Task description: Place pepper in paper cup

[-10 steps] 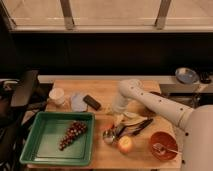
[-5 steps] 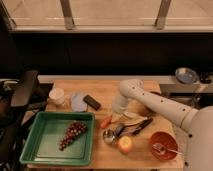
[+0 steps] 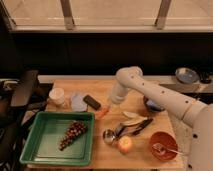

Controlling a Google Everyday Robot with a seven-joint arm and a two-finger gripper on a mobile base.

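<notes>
Now the end effector (image 3: 106, 107) sat higher above the counter (image 3: 105, 89) than a second earlier, and the arm's elbow had risen with it. Its fingers had gone from partly apart to pressed together, and they appeared clamped on the pepper (image 3: 102, 113), which hung at their tip. The pepper had shifted up and toward the left of the view from where it had lain beside the cutlery. Nothing else on the counter had moved.

The paper cup (image 3: 57, 95) stood upright well to the left of the end effector, near the counter's far left corner. Between the cup and the end effector lay a pale-blue plate (image 3: 77, 101) and, just beside it, a dark oblong block (image 3: 91, 101). Below and to the left of the end effector rested a green tray (image 3: 45, 142) with a bunch of grapes (image 3: 71, 134) in it. Below and to the right lay a round orange-yellow fruit (image 3: 125, 144), and further right an orange bowl (image 3: 162, 145) holding a spoon.

The counter was of light wood. Behind it ran a dark wall under a bright window (image 3: 115, 12) with upright bars.
</notes>
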